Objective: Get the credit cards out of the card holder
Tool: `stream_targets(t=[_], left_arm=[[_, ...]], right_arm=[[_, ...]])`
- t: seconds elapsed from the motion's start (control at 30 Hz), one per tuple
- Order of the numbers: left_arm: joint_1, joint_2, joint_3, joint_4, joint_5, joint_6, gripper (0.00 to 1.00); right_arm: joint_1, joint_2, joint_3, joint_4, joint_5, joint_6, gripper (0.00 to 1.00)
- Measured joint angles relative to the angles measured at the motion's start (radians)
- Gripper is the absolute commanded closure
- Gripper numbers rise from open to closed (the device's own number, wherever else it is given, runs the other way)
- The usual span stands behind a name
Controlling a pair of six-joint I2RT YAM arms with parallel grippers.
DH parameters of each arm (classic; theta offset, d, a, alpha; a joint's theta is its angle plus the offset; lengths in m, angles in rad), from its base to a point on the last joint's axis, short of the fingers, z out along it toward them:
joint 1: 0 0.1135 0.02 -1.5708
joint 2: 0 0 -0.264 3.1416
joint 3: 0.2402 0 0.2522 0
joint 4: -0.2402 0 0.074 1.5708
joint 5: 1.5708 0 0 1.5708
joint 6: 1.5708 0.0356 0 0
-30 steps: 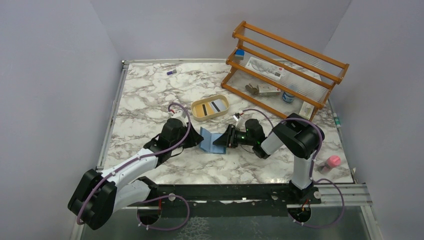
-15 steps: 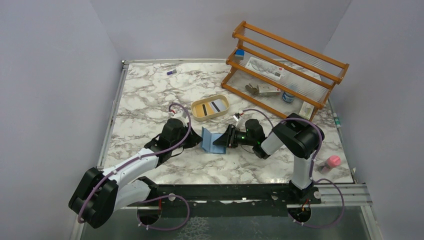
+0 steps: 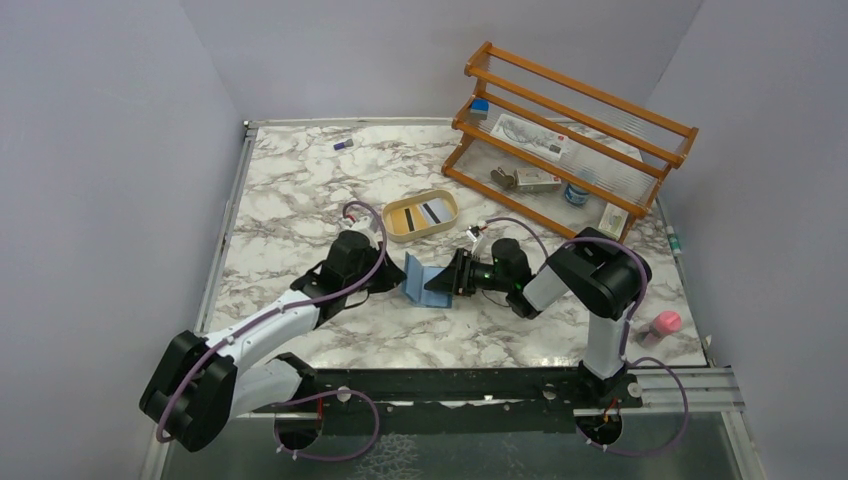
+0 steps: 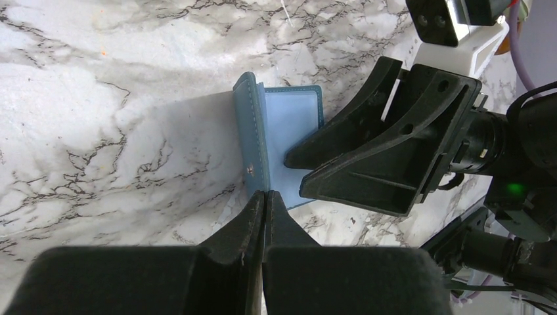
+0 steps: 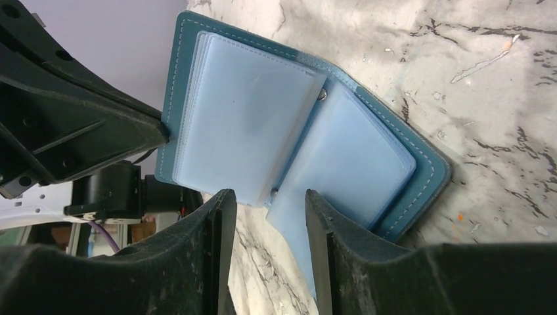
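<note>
Your left claw (image 4: 265, 198) has just moved in on the card holder (image 4: 253, 131) and clenched flat at its outer cover's edge; you cannot tell whether it pinches the cover. That looks like bracing the holder open. Your right claw (image 5: 266, 197), jaws apart, straddles the holder's clear sleeves (image 5: 243, 125). Some credit cards (image 3: 421, 213) lie in the tray (image 3: 447, 203) just behind the holder

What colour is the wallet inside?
Pale blue inside the card holder, with a darker teal cover; clearest from the right wrist.
</note>
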Motion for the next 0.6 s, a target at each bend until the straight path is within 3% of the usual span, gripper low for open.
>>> stream_targets(t=[0.6], left_arm=[[-0.066, 0.084, 0.1, -0.067, -0.008, 0.039, 1.0]], right_arm=[[0.0, 0.06, -0.034, 0.152, -0.008, 0.067, 0.5]])
